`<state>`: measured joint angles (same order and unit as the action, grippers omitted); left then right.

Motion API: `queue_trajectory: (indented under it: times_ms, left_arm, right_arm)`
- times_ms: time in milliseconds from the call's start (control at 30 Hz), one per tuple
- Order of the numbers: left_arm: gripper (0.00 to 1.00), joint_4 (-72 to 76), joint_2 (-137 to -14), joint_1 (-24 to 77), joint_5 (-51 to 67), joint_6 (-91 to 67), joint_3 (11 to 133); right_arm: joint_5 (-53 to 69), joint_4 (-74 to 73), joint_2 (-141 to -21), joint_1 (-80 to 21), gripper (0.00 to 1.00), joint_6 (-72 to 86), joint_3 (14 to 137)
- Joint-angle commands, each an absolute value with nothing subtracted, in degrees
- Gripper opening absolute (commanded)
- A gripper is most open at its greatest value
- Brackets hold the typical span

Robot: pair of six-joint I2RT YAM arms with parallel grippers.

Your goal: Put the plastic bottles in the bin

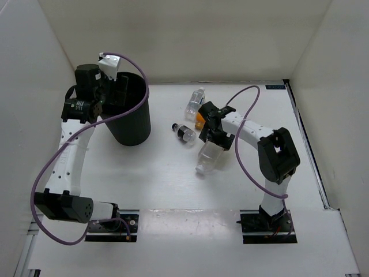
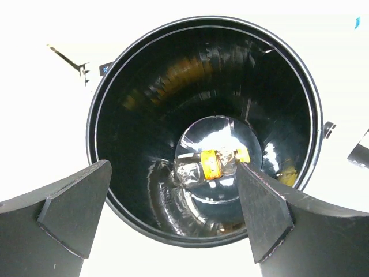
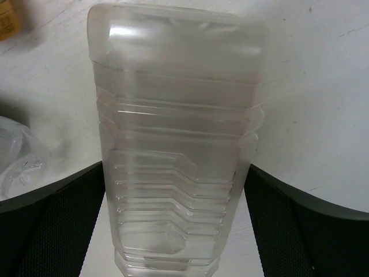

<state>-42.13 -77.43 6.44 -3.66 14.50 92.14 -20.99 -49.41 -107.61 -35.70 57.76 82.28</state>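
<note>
The black bin [image 1: 131, 118] stands at the left. My left gripper [image 1: 108, 92] hangs open and empty over its mouth. In the left wrist view [image 2: 173, 173] it looks straight down the bin's wall [image 2: 144, 86] at an orange-capped bottle [image 2: 210, 164] lying on the bottom. My right gripper [image 1: 212, 135] is open around the larger clear ribbed bottle [image 1: 208, 157], which fills the right wrist view [image 3: 179, 133] between the fingers [image 3: 63, 231]. A black-capped bottle [image 1: 183, 132], a clear labelled bottle [image 1: 196, 101] and an orange bottle [image 1: 199, 119], partly hidden by the right gripper, lie on the table.
White walls enclose the table on the left, back and right. The left arm's cable [image 1: 124, 63] arcs over the bin. In the right wrist view a crinkled clear bottle [image 3: 20, 153] lies left of the fingers and an orange patch [image 3: 7, 17] sits top left.
</note>
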Motion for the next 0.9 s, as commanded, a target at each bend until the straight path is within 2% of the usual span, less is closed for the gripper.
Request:
queue_trajectory:
  times_ms: [0,100,200,233,333,500,633,700,800,867]
  left_arm:
    - [1.0,-43.3,-74.8,6.1,-3.2,13.4,91.7]
    - [1.0,-43.3,-74.8,6.1,-3.2,13.4,91.7]
    - [1.0,-44.5,-73.6,6.1,-4.6,14.5,91.7]
    - [1.0,-45.0,-73.6,6.1,-4.6,15.1,91.7]
    - [1.0,-45.6,-72.0,5.5,-5.7,15.7,91.7]
    - [1.0,-46.1,-69.0,3.3,-10.4,16.3,88.5]
    - [1.0,-45.6,-65.8,-0.9,-17.8,13.1,82.3]
    - [1.0,-44.0,-64.4,-3.2,-22.6,10.6,80.1]
    - [1.0,-43.5,-60.7,-8.2,-24.5,6.2,77.8]
    - [1.0,-43.5,-57.1,-11.6,-25.1,4.7,76.9]
  right_arm:
    - [-19.1,-48.5,-107.6,-35.2,1.0,56.4,82.1]
    - [-16.1,-47.5,-110.5,-33.8,0.97,55.3,82.1]
    - [-14.7,-45.9,-108.4,-33.1,0.72,54.8,78.6]
    - [-15.5,-44.0,-107.1,-33.1,0.57,54.8,77.1]
    - [-18.0,-42.5,-102.3,-32.6,0.39,54.8,72.9]
    - [-25.5,-42.5,-90.7,-33.4,0.21,50.0,74.7]
    - [-35.1,-38.8,-83.4,-37.8,0.2,42.4,83.1]
    - [-40.2,-31.0,-81.6,-40.8,0.21,37.0,86.4]
    - [-38.3,-15.5,-81.6,-42.9,0.19,26.0,90.7]
    - [-30.3,-8.5,-84.5,-44.1,0.18,22.4,92.8]
